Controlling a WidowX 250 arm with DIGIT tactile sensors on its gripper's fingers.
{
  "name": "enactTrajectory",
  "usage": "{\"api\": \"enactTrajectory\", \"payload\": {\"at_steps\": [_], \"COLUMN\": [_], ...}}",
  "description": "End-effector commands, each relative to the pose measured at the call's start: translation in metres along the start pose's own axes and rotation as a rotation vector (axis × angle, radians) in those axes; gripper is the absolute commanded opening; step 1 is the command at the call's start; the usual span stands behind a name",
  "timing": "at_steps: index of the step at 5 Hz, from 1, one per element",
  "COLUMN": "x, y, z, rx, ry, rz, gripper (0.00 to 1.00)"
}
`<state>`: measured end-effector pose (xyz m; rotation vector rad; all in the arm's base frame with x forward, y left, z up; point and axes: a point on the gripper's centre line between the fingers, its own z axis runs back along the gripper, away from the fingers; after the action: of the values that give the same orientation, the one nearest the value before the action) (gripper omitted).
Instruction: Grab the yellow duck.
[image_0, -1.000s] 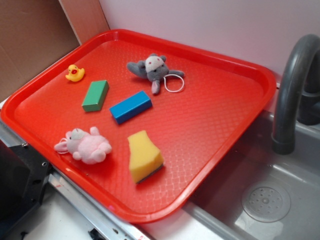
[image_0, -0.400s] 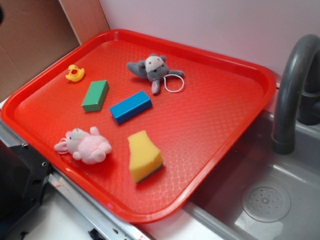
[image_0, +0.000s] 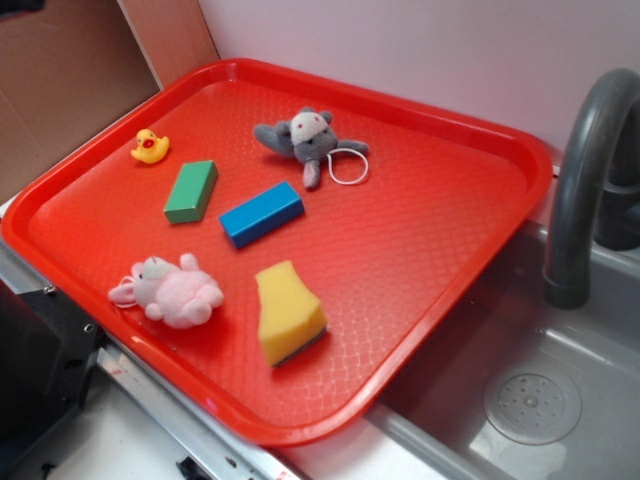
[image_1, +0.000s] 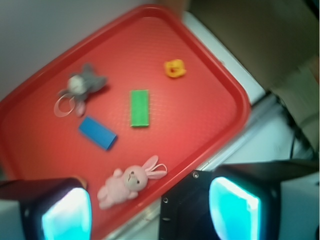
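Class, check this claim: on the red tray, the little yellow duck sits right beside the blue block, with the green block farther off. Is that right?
Not quite. The yellow duck on the red tray has the green block as its nearest neighbour; the blue block lies farther off, beyond the green one. The exterior view shows this, and the wrist view agrees.

My wrist view shows the gripper (image_1: 150, 210) at the frame bottom: two black fingers (image_1: 235, 200) with glowing cyan pads, small screws on the black plate between them. Black cable at right edge.
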<state>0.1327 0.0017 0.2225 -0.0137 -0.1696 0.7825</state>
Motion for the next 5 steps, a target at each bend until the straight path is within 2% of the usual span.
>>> {"api": "enactTrajectory", "payload": {"at_steps": [1, 2, 3, 5], "x": [0.040, 0.076, 0.092, 0.114], "y": [-0.036, -0.036, -0.018, 0.023], "z": [-0.015, -0.037, -0.059, -0.114], "rx": [0.102, 0.122, 0.167, 0.176], "ry": [-0.001, 0.032, 0.011, 0.034], "rz": [0.485, 0.550, 0.571, 0.496], "gripper": [1.00, 1.00, 1.00, 1.00]}}
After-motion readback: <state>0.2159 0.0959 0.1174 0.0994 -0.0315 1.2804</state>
